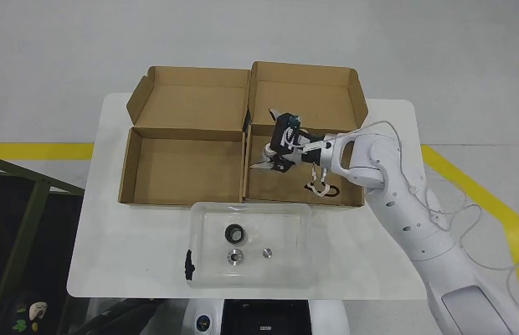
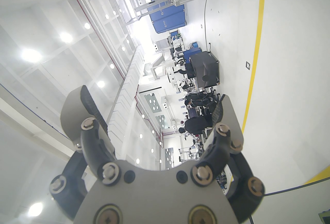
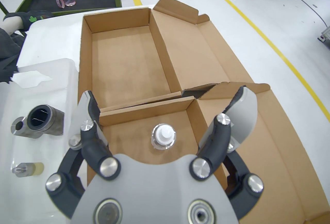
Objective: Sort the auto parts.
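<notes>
Our right gripper (image 3: 166, 96) hangs wide open and empty over the right box (image 1: 280, 186), with a white-capped part (image 3: 163, 136) lying just beneath. The tray (image 1: 251, 206), lower centre of the top view, holds the bushing (image 1: 235, 233), likely this arm's reach. The left gripper (image 2: 154, 96) gapes empty.

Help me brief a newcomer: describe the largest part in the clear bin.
On the white table, a clear bin sits nearer the robot than two cardboard boxes. Of its three parts, it lies nearest the boxes: a stubby grey sleeve with a wide black bore, larger than the holed piece and small pin.
</notes>
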Controlling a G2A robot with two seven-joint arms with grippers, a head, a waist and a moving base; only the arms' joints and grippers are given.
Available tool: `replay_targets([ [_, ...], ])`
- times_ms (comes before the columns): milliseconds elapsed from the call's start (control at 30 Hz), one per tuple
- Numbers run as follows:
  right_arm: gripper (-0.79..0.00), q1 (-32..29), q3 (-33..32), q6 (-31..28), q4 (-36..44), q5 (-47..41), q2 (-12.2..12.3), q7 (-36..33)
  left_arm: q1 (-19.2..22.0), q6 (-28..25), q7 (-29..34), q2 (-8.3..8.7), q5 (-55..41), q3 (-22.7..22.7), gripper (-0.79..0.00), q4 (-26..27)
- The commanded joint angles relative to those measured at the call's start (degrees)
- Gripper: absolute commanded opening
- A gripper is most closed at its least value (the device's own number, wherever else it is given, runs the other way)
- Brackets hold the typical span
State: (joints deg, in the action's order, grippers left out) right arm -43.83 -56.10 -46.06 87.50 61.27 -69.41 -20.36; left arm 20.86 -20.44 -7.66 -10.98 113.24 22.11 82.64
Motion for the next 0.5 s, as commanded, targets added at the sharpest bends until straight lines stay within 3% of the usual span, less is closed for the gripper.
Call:
replay_targets([
  [0,0.000,-1.44,-0.53,-0.67,3.35,-0.17,0.40,-2.27,0.00,0.00,0.00,0.00,0.00,0.00,0.000,0.00],
  [467,0.000,-15.12,-4.15,-2.69,20.61,0.58,3.21,-10.27,0.00,0.00,0.00,0.00,0.00,0.00,0.000,0.00],
])
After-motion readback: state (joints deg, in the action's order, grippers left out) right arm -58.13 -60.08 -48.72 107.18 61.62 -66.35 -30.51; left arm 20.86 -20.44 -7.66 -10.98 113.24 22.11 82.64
